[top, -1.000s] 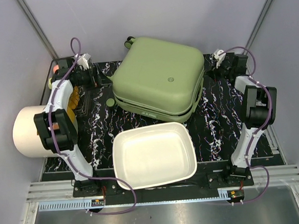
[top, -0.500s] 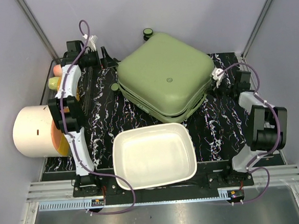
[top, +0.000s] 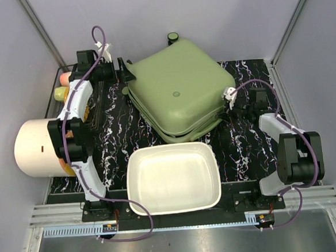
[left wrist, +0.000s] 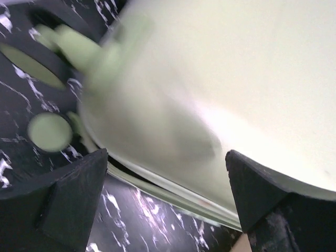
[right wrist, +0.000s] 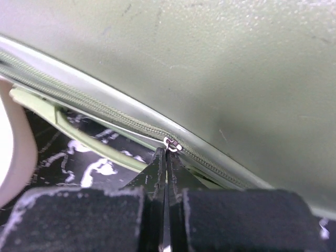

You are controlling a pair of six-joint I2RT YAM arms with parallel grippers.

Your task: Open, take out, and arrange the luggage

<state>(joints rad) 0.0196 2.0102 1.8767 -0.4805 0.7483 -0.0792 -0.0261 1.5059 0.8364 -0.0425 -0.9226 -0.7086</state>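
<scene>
Black marbled tabletop (top: 117, 135): closed olive-green hard-shell suitcase (top: 177, 93) is being supported behind white rectangular plastic bin (top: 172, 180). Left gripper (left wrist: 165, 157) is being held spread at its corner; right gripper (right wrist: 167, 155), pressed together at zipper pull (right wrist: 172, 144), is being resolved in wrist view only.

**Tight at both tools**

Ahead of our left gripper (left wrist: 167, 176), the luggage (top: 177, 91) fills the gap between the spread fingers. Our right gripper (right wrist: 167, 156), tips pinched together, faces its zipper seam, with the white bin (top: 171, 148) close on its left. Behind it, over the tabletop (top: 251, 140), there is room.
</scene>
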